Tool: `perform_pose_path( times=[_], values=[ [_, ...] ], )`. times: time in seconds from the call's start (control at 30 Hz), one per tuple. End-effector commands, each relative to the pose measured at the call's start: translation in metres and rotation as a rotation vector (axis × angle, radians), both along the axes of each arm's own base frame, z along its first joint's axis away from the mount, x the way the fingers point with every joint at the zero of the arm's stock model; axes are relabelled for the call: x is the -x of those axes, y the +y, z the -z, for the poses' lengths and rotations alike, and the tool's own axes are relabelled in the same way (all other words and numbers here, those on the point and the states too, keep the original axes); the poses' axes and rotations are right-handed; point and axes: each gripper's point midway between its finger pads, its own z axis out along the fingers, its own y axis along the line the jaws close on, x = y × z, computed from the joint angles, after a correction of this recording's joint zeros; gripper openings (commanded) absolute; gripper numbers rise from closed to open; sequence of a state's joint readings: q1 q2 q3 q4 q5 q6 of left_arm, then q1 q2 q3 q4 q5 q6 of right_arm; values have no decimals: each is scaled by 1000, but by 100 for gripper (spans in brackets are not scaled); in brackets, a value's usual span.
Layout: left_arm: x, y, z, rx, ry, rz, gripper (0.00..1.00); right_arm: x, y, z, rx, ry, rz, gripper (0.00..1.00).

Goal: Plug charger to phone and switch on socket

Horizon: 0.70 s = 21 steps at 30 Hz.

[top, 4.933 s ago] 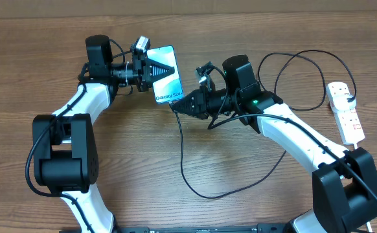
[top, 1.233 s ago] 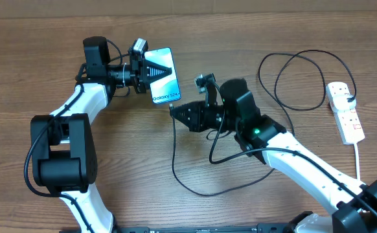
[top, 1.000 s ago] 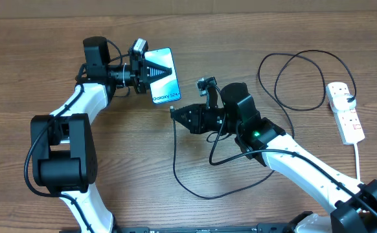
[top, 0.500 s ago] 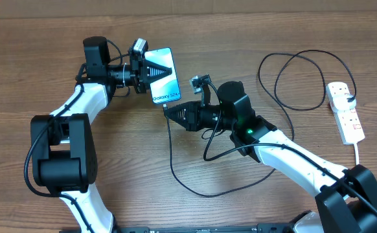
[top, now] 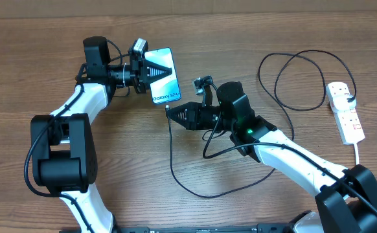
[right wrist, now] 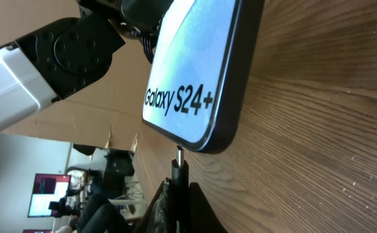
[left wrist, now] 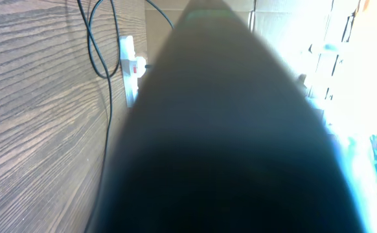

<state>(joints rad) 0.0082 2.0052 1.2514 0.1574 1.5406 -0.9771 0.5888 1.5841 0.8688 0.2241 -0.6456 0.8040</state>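
My left jaws are clamped on the phone [top: 166,87]; my right jaws pinch the charger [right wrist: 179,171], its tip just ahead, meeting the phone's bottom edge.

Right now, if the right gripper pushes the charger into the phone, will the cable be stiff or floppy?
The charger is probably floppy: it lies in loose loops behind the right gripper. Only the plug tip, gripped close, should act stiff.
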Motion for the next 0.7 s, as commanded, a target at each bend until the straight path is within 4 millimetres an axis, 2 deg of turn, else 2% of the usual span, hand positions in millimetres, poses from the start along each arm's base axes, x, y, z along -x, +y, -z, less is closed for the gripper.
perform_pose_path(
  times=[0.0, 0.3, 0.67],
  values=[
    [3, -1, -7, 13, -29, 23, 4, -9, -6, -1, -7, 12, 38, 4],
    [2, -1, -7, 12, -36, 22, 4, -7, -6, -12, -59, 12, -6, 4],
    [1, -1, -8, 12, -57, 22, 4, -3, -5, -13, -67, 18, -26, 4]
  ],
)
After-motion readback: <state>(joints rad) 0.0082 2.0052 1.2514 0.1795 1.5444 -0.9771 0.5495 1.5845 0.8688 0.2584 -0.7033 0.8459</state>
